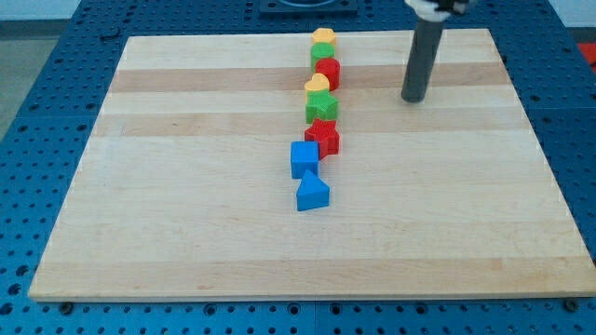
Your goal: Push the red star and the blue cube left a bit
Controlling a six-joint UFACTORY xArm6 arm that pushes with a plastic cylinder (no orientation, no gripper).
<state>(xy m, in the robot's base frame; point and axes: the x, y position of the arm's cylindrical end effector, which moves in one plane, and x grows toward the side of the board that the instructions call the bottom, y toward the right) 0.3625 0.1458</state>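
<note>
The red star point(324, 137) lies near the middle of the wooden board point(186, 186). The blue cube point(304, 158) touches it at its lower left. My tip point(413, 98) stands to the upper right of both, well apart from them, with bare board between.
A blue triangular block point(313, 194) lies just below the blue cube. Above the red star runs a line of blocks toward the view's top: a green star point(322, 108), a yellow block point(318, 86), a red block point(327, 71), a green block point(321, 53), a yellow block point(323, 36).
</note>
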